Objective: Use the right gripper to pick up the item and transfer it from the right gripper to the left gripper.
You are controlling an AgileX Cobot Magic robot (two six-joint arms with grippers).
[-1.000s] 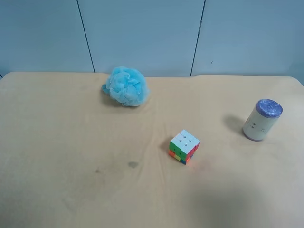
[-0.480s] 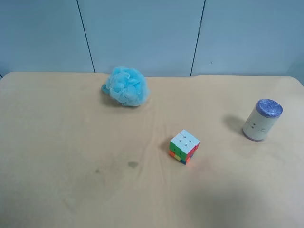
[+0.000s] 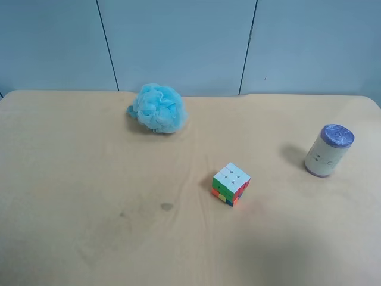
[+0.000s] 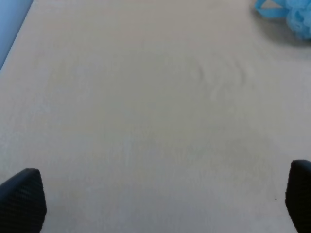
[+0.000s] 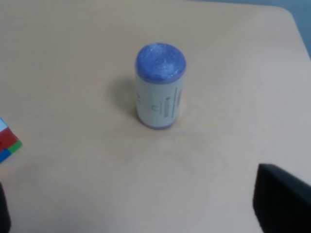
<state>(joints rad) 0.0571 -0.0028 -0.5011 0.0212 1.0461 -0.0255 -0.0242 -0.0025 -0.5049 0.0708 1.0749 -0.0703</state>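
Seeing the can [image 3: 328, 152] standing upright on the table [image 3: 89, 179], lid up, toward the high view's right edge, touching nothing. Finding the cube [image 3: 230, 184] sitting near the table's middle, well apart from the can, and the puff [image 3: 158, 108] lying toward the far edge. Looking through the right wrist camera: hovering the right gripper [image 5: 141, 206] over the table, short of the can, jaws standing wide apart and gripping nothing, a corner of the cube showing at the frame's edge. Looking through the left wrist camera: hovering the left gripper [image 4: 160, 194] over the tabletop, jaws spread wide and holding nothing, the puff peeking in at a corner.
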